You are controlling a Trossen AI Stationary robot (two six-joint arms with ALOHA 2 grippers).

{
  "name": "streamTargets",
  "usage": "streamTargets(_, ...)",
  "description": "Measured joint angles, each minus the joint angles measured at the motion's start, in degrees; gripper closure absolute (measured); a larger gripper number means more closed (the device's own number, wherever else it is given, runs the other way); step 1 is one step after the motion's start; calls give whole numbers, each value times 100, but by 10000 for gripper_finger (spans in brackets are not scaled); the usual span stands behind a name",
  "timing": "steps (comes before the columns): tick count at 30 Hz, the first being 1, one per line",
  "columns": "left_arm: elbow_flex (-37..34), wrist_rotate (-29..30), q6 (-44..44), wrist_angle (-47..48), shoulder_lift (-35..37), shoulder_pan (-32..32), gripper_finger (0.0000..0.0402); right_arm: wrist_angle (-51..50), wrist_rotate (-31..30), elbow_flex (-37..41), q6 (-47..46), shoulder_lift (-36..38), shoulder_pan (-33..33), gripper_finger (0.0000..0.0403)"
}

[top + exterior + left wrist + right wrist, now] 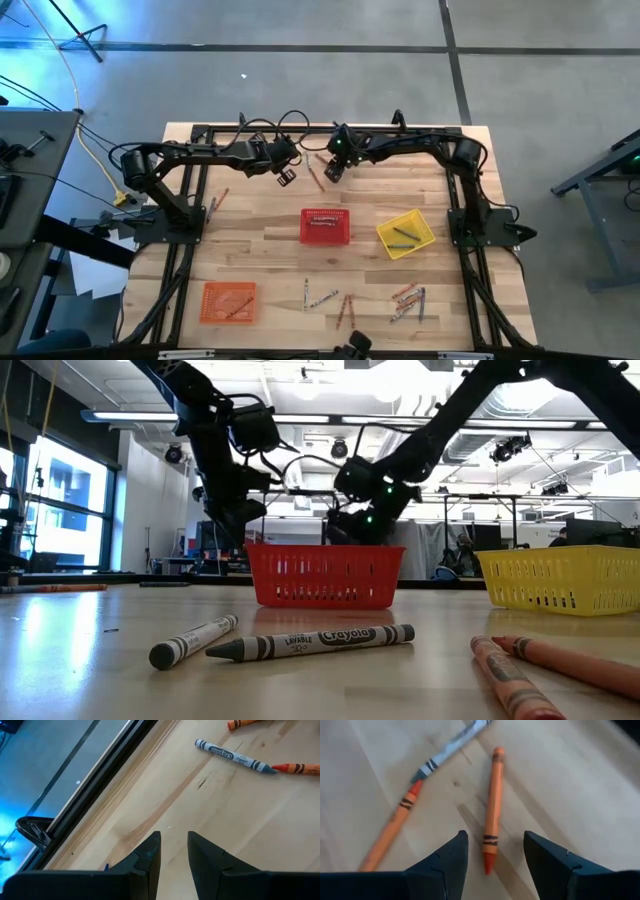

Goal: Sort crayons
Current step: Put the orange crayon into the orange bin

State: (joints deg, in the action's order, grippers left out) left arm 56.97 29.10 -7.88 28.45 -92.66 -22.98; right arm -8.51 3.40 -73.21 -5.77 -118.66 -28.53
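the right gripper [493, 851], fingers apart, hovers over an orange crayon [492, 805] near the table's [260, 255] twelve o'clock edge. the left gripper [173, 851], slightly parted, waits beside. light, stiff and round, it likely rolls, so pinch mid-barrel.

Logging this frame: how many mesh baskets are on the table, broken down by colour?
Red basket: 1
Yellow basket: 1
Orange basket: 1
Total: 3
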Motion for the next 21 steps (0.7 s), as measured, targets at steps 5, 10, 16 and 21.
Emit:
streamTargets(5,0,2,-2,-2,0,0,318,-35,-118,-224,62,-21,6,217)
streamTargets(10,0,1,2,-3,0,0,318,-321,-116,-465,88,-23,2,217)
streamTargets(16,0,0,2,-6,0,0,318,-625,-112,-600,160,-51,7,217)
streamTargets(21,0,0,2,-4,0,0,318,-888,-113,-831,172,-340,7,217)
